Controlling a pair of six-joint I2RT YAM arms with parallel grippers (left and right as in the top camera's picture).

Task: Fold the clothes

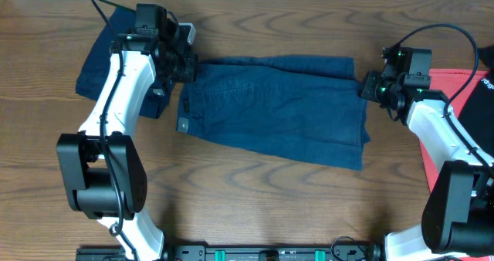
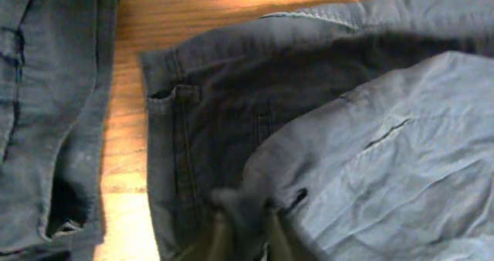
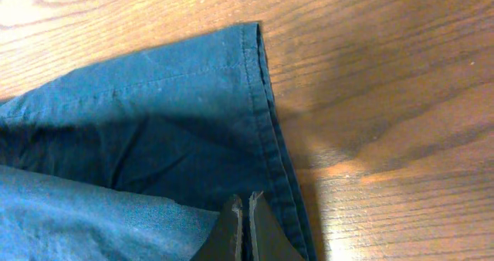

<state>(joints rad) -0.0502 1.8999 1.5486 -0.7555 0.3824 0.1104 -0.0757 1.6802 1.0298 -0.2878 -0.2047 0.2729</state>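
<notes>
A pair of dark navy denim shorts (image 1: 278, 106) lies spread across the middle of the table, waistband to the left. My left gripper (image 1: 185, 64) is at the waistband's far corner. In the left wrist view its fingers (image 2: 245, 234) are shut on a bunched fold of the denim (image 2: 231, 99), blurred. My right gripper (image 1: 364, 87) is at the far right hem corner. In the right wrist view its fingers (image 3: 248, 203) are pressed together on the denim (image 3: 154, 114) beside the stitched hem.
A second dark navy garment (image 1: 96, 68) lies at the far left under my left arm, and it also shows in the left wrist view (image 2: 46, 99). A red cloth (image 1: 451, 87) and a dark item (image 1: 482, 106) lie at the right edge.
</notes>
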